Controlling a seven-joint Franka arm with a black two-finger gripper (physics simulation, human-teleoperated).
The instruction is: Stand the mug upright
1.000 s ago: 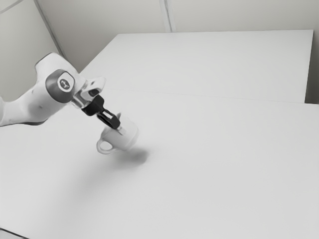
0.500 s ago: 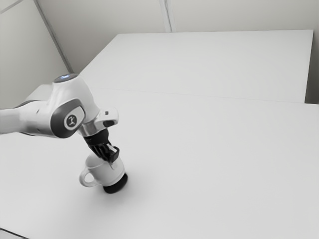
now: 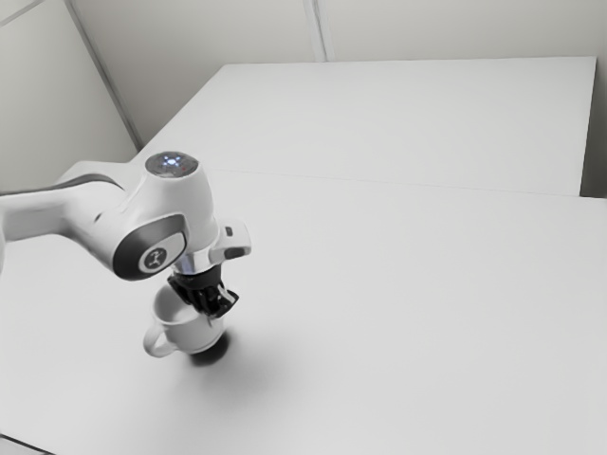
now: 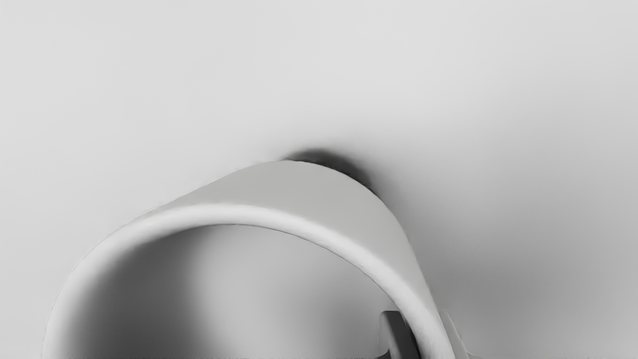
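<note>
The black gripper point(image 3: 216, 301) points down at the rim of the white mug point(image 3: 187, 332), near the exterior view's lower left. Its mouth faces up with a slight tilt, and the handle points toward the exterior view's left. In the wrist view, the gripper point(image 4: 426, 334) is shut on the wall of the mug point(image 4: 319, 199), one finger inside the rim and the other against the outside. A dark shadow lies close under the base; whether the base touches the table cannot be told.
The white table point(image 3: 408, 313) extends around the mug. A second white surface point(image 3: 398, 123) lies behind it, beyond a thin seam. A dark cable point(image 3: 27, 444) crosses the exterior view's bottom left corner.
The hand has swung to a steeper downward pose, carrying the mug lower and toward the exterior view's left. From strongly tilted, the mug has turned nearer to upright, and its shadow is now closer.
</note>
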